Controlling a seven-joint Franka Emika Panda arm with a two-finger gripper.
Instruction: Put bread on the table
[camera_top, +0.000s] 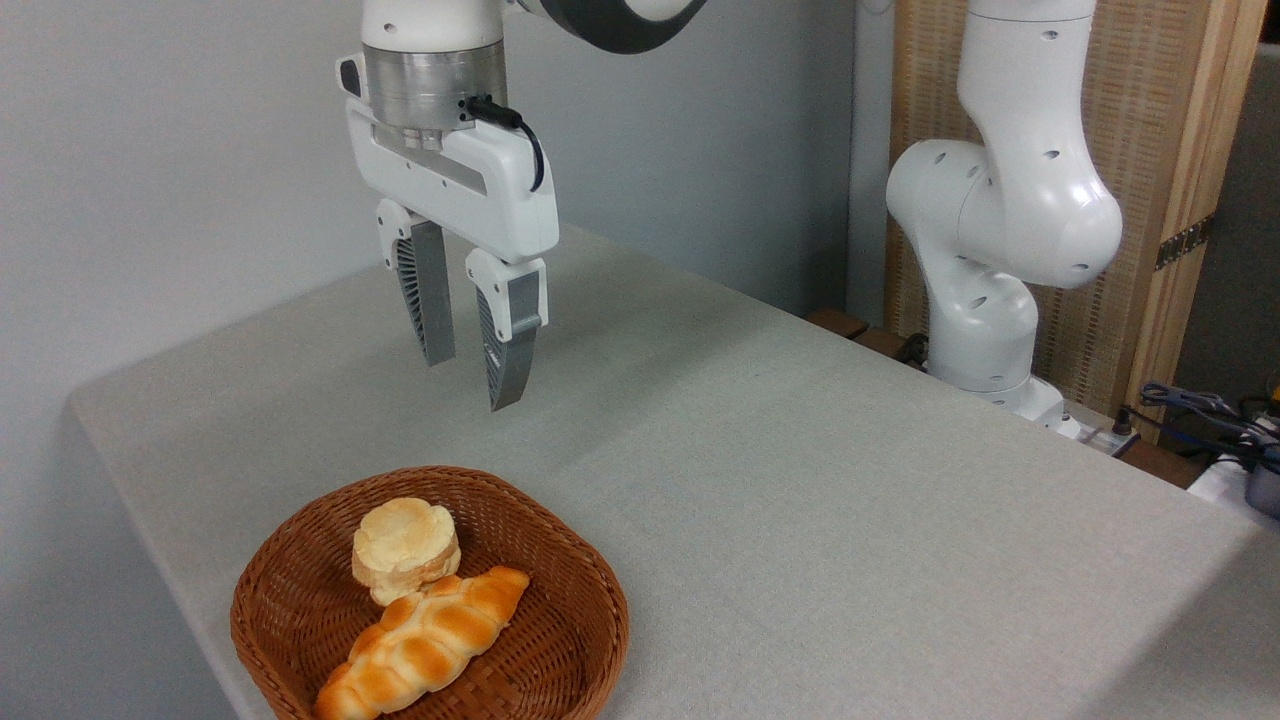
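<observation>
The white arm's grey-fingered claw (470, 370) hangs empty above the grey-beige cloth bench (800, 500), fingers fully parted. Below it, nearer the camera, the pale-yellow scalloped round bun (405, 550) sits in the brown woven wicker basket (590, 620), touching the braided golden-orange loaf (420, 645).

Hangs pointing straight down from a vertical wrist, gripper (472, 380) empty, jaws parted with a clear gap between. White arm (1000, 220) rising from base at right.

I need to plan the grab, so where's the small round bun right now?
The bun sits in the wicker basket at the lower left, touching the braided loaf in front of it.
</observation>
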